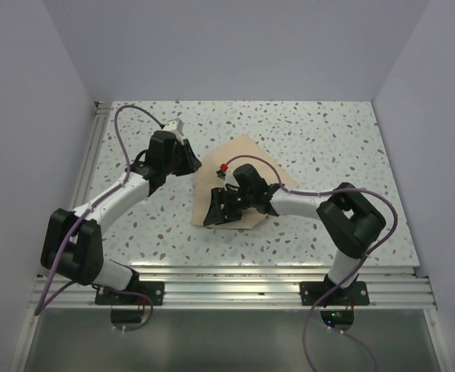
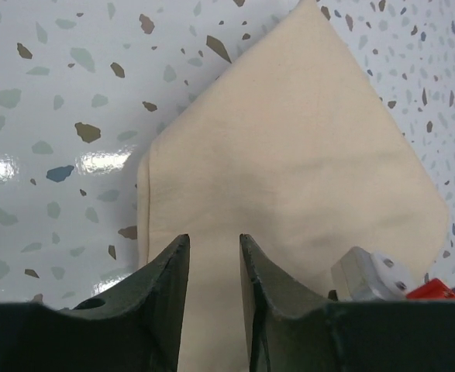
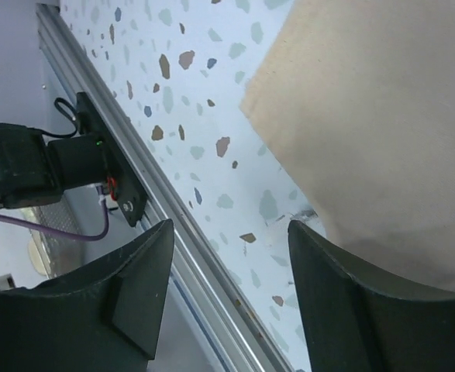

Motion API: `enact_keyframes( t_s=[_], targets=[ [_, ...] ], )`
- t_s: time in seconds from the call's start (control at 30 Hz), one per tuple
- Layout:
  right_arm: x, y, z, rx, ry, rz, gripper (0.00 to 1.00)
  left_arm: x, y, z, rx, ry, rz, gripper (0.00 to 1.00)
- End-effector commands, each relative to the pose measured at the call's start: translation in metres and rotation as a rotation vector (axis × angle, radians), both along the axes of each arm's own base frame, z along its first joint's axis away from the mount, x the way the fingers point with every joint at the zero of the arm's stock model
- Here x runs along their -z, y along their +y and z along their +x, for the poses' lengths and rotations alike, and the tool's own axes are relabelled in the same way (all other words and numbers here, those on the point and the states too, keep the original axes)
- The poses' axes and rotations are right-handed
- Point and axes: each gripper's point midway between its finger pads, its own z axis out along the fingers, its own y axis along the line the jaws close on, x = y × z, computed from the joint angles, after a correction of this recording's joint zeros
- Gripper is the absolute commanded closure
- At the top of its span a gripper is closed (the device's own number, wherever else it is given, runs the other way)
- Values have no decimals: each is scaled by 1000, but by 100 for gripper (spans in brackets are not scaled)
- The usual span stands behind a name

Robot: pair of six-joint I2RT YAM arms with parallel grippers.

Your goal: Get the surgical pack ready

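The surgical pack (image 1: 250, 159) lies mid-table as a folded tan cloth bundle, and whatever is inside is hidden. My left gripper (image 1: 192, 163) hovers at its far-left edge. In the left wrist view the tan cloth (image 2: 305, 155) fills the middle, and the left gripper (image 2: 214, 236) stands narrowly open above it with nothing between the fingers. My right gripper (image 1: 211, 215) is at the bundle's near-left corner. In the right wrist view it (image 3: 231, 225) is wide open over bare tabletop, and the cloth (image 3: 390, 116) lies just beyond the right finger (image 3: 343, 287).
An aluminium rail (image 1: 227, 283) runs along the table's near edge, also seen as a rail (image 3: 204, 263) close under the right gripper. A black arm base with a purple cable (image 3: 25, 167) sits past it. Part of the right wrist with a red tab (image 2: 436, 291) pokes in beside the left fingers.
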Motion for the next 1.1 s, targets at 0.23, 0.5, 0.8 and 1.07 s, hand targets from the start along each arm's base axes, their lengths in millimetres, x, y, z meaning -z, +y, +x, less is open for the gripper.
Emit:
enact_keyframes(
  t_s=[0.23, 0.5, 0.8, 1.07],
  targets=[
    [-56, -81, 30, 389, -290, -158, 34, 6, 4, 50, 5, -51, 25, 44],
    [-49, -155, 17, 648, -304, -305, 33, 40, 3, 59, 78, 42, -62, 42],
    [-21, -163, 18, 720, -262, -320, 34, 50, -14, 66, 146, 44, -144, 43],
    [0, -148, 19, 708, -210, -281, 42, 68, -15, 67, 140, 85, -169, 70]
  ],
)
